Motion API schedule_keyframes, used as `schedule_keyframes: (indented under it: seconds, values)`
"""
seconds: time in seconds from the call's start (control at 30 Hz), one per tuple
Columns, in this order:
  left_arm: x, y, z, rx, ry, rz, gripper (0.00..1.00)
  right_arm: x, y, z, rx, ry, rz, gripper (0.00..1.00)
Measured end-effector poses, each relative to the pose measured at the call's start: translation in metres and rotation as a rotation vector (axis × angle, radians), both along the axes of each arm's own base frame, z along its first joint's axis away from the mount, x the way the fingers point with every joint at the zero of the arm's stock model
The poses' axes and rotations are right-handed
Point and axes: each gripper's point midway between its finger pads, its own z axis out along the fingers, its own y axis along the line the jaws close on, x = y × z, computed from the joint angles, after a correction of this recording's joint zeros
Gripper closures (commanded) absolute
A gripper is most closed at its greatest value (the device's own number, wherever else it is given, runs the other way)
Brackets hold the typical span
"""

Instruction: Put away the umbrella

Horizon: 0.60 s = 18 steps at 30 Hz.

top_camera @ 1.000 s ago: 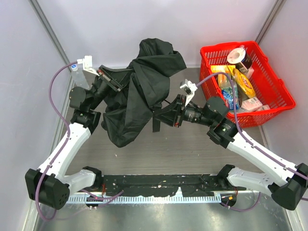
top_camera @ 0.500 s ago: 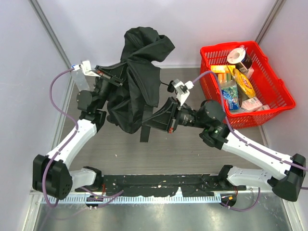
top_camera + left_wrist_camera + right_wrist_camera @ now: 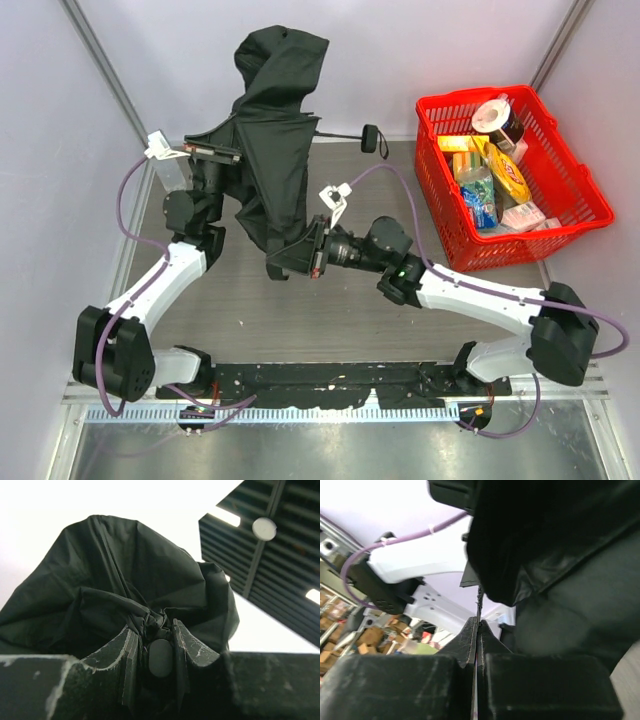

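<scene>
The black umbrella [image 3: 272, 150] hangs as a loose tall bundle above the table's back left, held between both arms. Its thin shaft and small handle [image 3: 370, 137] stick out to the right. My left gripper [image 3: 213, 153] is shut on bunched canopy fabric; in the left wrist view the jaws [image 3: 152, 630] pinch gathered folds around a rounded tip [image 3: 160, 658], with the canopy [image 3: 115, 575] billowing above. My right gripper [image 3: 300, 256] is shut on the umbrella's lower edge; in the right wrist view the jaws [image 3: 478, 624] clamp a thin strip of it below the fabric [image 3: 560, 555].
A red basket [image 3: 580, 190] with several packets and bottles stands at the back right. A black rail [image 3: 330, 385] runs along the near edge. Side walls [image 3: 60, 150] close in on the left and right.
Both grippers have moved left with the umbrella. The bundle has been raised and drawn taller and narrower. The shaft and handle now show at the right.
</scene>
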Motion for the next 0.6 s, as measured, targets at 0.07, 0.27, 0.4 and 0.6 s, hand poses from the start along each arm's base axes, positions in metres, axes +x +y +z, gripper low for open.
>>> schedule_keyframes:
  seconds: [0.07, 0.27, 0.4, 0.6]
  values:
    - [-0.002, 0.002, 0.004, -0.059, 0.008, -0.03, 1.0, -0.001, 0.009, -0.013, -0.022, -0.02, -0.008, 0.99]
    - [-0.01, 0.006, 0.006, -0.241, 0.054, -0.14, 1.0, 0.014, 0.029, -0.034, -0.025, -0.103, -0.06, 0.99]
    - [-0.012, 0.0, -0.003, -0.332, 0.108, -0.222, 1.0, 0.034, 0.038, -0.057, -0.109, -0.18, -0.144, 0.99]
    - [-0.01, -0.008, -0.018, -0.398, 0.241, -0.318, 1.0, 0.092, 0.029, -0.083, -0.32, -0.371, -0.424, 0.93]
